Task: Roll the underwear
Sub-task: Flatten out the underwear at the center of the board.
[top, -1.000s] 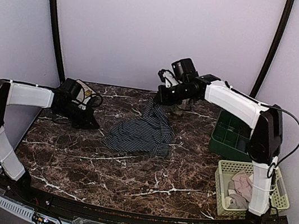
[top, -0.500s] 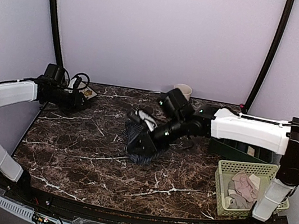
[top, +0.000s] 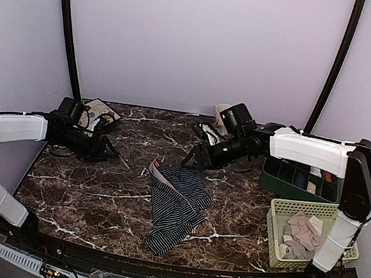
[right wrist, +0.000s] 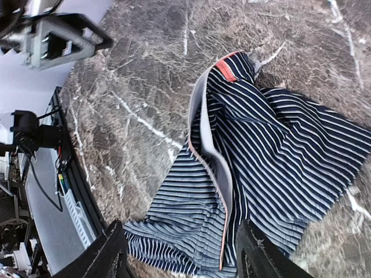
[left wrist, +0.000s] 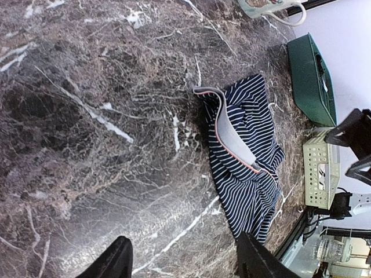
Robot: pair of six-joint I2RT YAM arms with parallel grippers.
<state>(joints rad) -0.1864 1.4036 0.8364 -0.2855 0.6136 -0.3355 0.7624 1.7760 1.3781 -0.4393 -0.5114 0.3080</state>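
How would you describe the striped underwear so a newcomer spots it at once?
Start at the dark marble table; near its middle lies the striped underwear, loosely spread and held by nothing. It is navy with thin white stripes and a grey waistband, unlike the pink cloth in the pale basket at the right.

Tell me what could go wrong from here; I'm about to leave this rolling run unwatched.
1. The striped underwear lies bunched, its grey waistband flipped over, so a roll begun now would likely come out lopsided.
2. Its near end lies close to the near edge of the table; a drag that way might pull it off.
3. The mug stands just behind the right gripper; a backward swing could knock it.
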